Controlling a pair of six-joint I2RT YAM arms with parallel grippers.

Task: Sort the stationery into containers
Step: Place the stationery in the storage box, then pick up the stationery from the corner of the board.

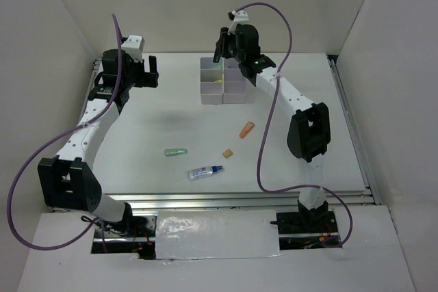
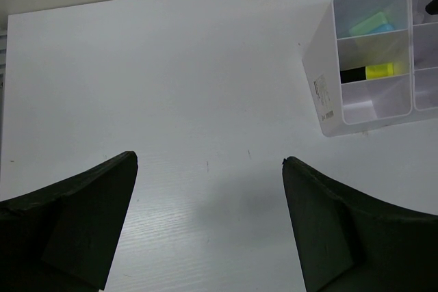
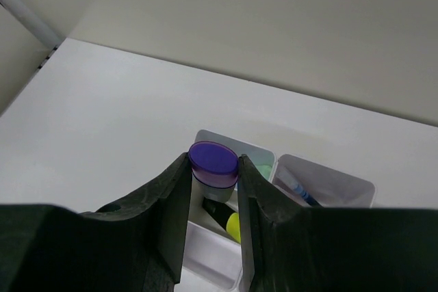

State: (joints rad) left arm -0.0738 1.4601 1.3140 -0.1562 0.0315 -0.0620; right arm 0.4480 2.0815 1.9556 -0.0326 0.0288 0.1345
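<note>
The left gripper point(image 2: 209, 162) hangs with its fingers spread wide over the table point(image 2: 171, 66), left of the bins point(image 1: 212, 98), holding nothing. The right gripper point(image 3: 213, 172) pinches the purple marker point(image 3: 213, 161), whose long axis points down along the fingers, just above the bins. Which compartment lies beneath is unclear.

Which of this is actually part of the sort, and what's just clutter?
Job: white bins; purple marker, clamped in right gripper; green marker, orange marker, tan block, blue-capped tube on the table; yellow-black marker, light-blue marker already binned.
Just there: purple cables, shiny sheet at the near edge.
</note>
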